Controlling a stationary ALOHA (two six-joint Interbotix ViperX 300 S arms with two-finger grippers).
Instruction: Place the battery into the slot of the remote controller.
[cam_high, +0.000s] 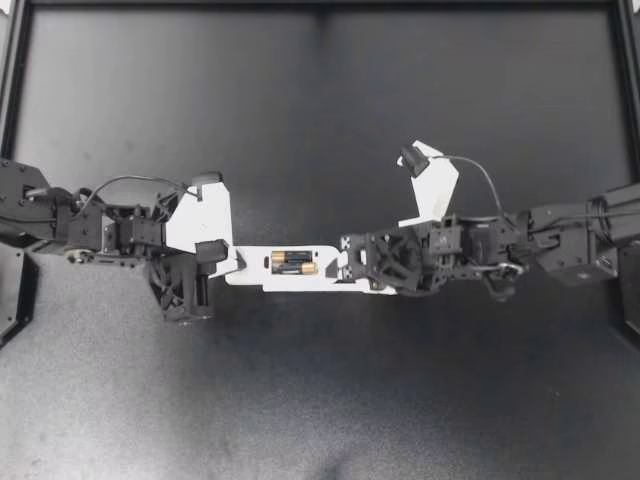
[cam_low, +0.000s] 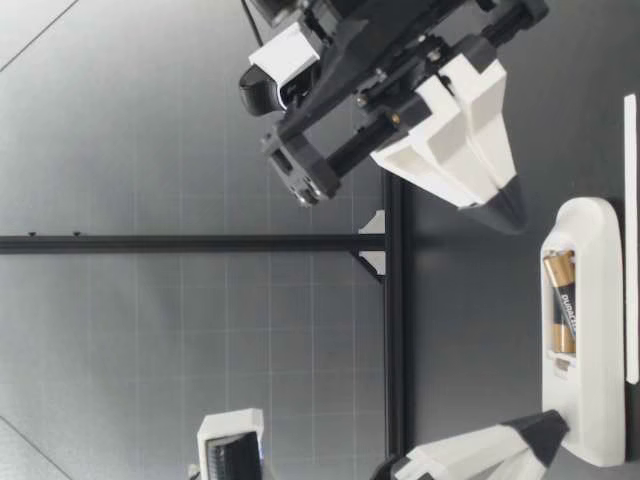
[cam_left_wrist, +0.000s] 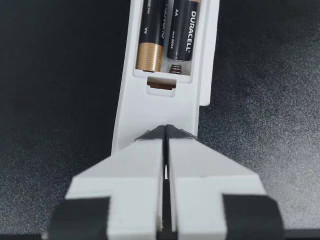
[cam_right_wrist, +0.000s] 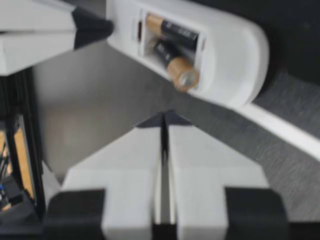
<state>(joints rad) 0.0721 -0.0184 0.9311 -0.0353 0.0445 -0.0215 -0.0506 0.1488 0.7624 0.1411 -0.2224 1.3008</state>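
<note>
White remote, slot up, lengthwise between left gripper and right gripper.
Batteries along it; jaws clenched empty; low view: right gripper hangs above.

White lettering (a maker's mark) runs along the battery in the remote controller.

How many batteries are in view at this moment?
2. One battery and a second battery lie side by side in the slot of the remote; others might be hidden.
</note>
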